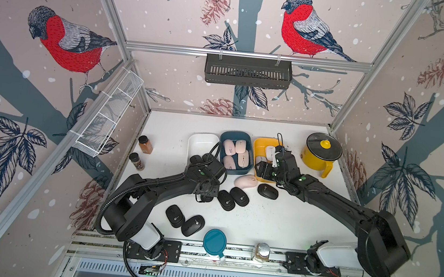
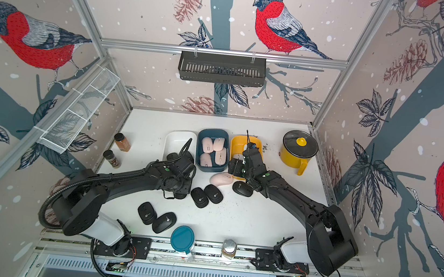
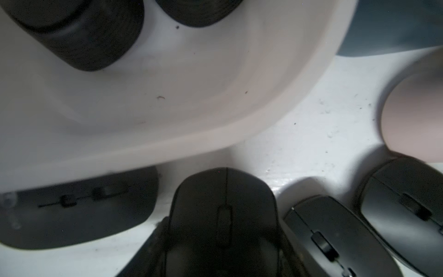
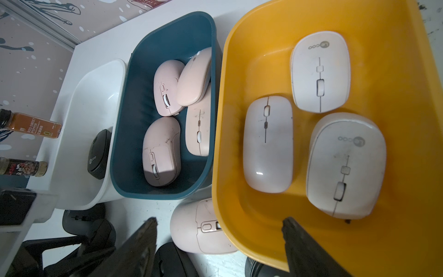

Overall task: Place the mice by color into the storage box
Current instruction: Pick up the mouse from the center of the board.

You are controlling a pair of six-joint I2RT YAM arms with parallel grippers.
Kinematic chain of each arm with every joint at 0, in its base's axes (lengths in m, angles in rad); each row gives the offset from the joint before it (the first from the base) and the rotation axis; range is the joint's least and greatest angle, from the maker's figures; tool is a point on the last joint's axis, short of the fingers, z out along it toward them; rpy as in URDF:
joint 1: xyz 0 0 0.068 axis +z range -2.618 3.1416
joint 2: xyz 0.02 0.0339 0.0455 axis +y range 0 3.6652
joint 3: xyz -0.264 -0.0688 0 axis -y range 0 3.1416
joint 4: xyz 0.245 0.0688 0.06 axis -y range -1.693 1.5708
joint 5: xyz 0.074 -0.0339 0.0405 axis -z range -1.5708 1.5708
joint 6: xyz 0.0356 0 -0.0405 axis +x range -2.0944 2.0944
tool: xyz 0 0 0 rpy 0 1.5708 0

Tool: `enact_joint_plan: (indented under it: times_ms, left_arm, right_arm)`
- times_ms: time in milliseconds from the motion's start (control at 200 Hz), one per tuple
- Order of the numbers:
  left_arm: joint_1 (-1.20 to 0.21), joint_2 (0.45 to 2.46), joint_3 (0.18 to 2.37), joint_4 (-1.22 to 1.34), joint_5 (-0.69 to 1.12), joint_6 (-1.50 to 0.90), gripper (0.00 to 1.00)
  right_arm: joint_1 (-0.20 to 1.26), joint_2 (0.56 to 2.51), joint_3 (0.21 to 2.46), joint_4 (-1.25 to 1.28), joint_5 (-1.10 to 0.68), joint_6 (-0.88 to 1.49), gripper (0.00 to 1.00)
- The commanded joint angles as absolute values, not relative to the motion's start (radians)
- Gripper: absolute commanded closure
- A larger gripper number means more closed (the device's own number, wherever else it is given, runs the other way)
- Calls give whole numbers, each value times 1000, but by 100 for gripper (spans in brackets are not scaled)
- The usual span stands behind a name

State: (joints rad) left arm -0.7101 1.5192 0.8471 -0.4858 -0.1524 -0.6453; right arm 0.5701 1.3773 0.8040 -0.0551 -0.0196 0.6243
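Spice jar reads "RED SWEET PEPPER"; black mouse shows "coo".

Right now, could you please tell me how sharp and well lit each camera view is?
Left wrist view: dim and soft, black mouse murky, white bin blurred. Right wrist view: bright and crisp, glare on a white mouse in the yellow bin, fingers out of focus. Both top views: even light, soft shadows on the table.

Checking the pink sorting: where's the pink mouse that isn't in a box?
In both top views the pink mouse lies on the table near the middle, just in front of the blue box, with a black mouse to its right.
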Motion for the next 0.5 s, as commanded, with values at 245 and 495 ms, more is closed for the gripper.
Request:
enact_joint_plan:
  times_ms: [245,495]
  left_arm:
    - [-751,1425,915,-599,-224,-704,45]
    - [-743,1353,992,-654,-278,-702,45]
  right_arm:
    - [572,1361,808,-60,-21,636,18]
    - [572,1358,815,-61,-25,636,18]
